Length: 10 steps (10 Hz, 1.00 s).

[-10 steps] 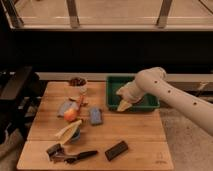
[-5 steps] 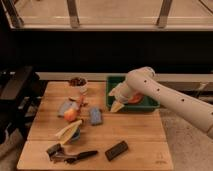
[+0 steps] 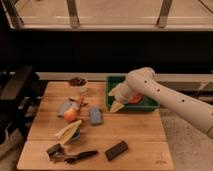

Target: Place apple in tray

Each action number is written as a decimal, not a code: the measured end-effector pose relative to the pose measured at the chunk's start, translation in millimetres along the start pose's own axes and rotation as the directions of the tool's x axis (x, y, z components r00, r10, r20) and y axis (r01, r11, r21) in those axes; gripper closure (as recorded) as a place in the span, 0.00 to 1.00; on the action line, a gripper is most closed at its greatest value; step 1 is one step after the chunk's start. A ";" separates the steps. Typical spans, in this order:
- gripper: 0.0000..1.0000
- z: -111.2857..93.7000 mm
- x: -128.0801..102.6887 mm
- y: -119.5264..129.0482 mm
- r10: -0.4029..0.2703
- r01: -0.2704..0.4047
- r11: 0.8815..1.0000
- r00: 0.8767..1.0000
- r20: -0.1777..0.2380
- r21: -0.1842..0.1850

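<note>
Camera view, one entry per item.

- Gripper (image 3: 117,105): we log it at the near left corner of the tray (image 3: 148,106), at the end of the arm (image 3: 170,102), which reaches in from the right. It is partly open.
- Apple (image 3: 70,115): it lies on the desk (image 3: 135,135), left of centre, outside the tray. It is well apart from the gripper, to its left and slightly nearer.
- Tray: green, at the far right part of the desk. We note an orange-red item (image 3: 135,98) inside it, just behind the gripper.
- Bowl (image 3: 77,81): it holds dark items and stands far from the apple, left of the tray.
- Pale yellow item (image 3: 67,131): just near of the apple.
- Blue block (image 3: 95,116): between apple and tray.
</note>
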<state>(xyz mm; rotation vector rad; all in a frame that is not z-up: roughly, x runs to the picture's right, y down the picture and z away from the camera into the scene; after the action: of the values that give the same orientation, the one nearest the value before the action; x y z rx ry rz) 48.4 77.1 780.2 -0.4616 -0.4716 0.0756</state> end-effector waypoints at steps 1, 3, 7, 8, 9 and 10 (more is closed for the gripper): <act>0.35 4.8 -4.2 2.4 0.002 -0.003 1.000 1.000 0.031 0.013; 0.35 27.9 -32.4 9.1 -0.004 -0.002 0.999 0.991 0.130 0.046; 0.35 58.7 -69.7 9.8 -0.018 -0.003 0.997 0.962 0.272 0.075; 0.35 60.7 -72.7 9.3 -0.018 -0.004 0.997 0.957 0.290 0.077; 0.35 64.8 -76.5 10.1 -0.014 -0.011 0.997 0.947 0.320 0.077; 0.35 69.8 -81.1 11.9 -0.010 -0.016 0.997 0.938 0.348 0.074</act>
<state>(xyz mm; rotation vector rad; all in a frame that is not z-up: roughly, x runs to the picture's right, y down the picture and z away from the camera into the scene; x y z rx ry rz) -55.0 102.2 795.9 -0.3750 -0.8138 0.1796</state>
